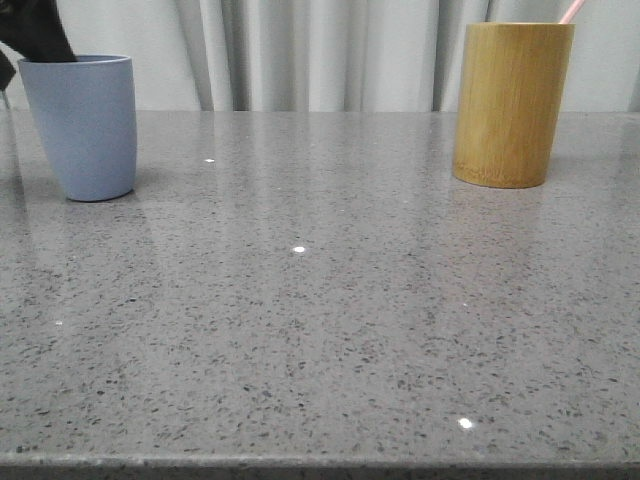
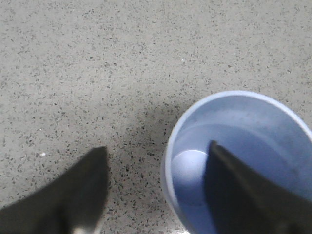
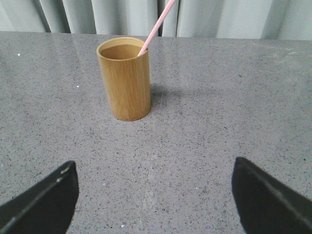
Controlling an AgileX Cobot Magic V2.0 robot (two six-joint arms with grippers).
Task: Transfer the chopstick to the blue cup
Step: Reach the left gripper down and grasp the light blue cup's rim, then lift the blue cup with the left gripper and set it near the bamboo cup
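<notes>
The pink chopstick (image 3: 157, 24) leans in the bamboo cup (image 3: 125, 79). The left gripper (image 2: 156, 190) straddles the blue cup's (image 2: 243, 156) rim, jaws apart; the right gripper (image 3: 155, 195) gapes wide, empty.

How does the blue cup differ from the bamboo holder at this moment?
The blue cup is matte grey-blue and tapers toward its base; the bamboo holder is tan, taller and straight-sided. The cup is empty inside, while the holder has the chopstick leaning in it. Both stand upright, open-topped, on the table.
</notes>
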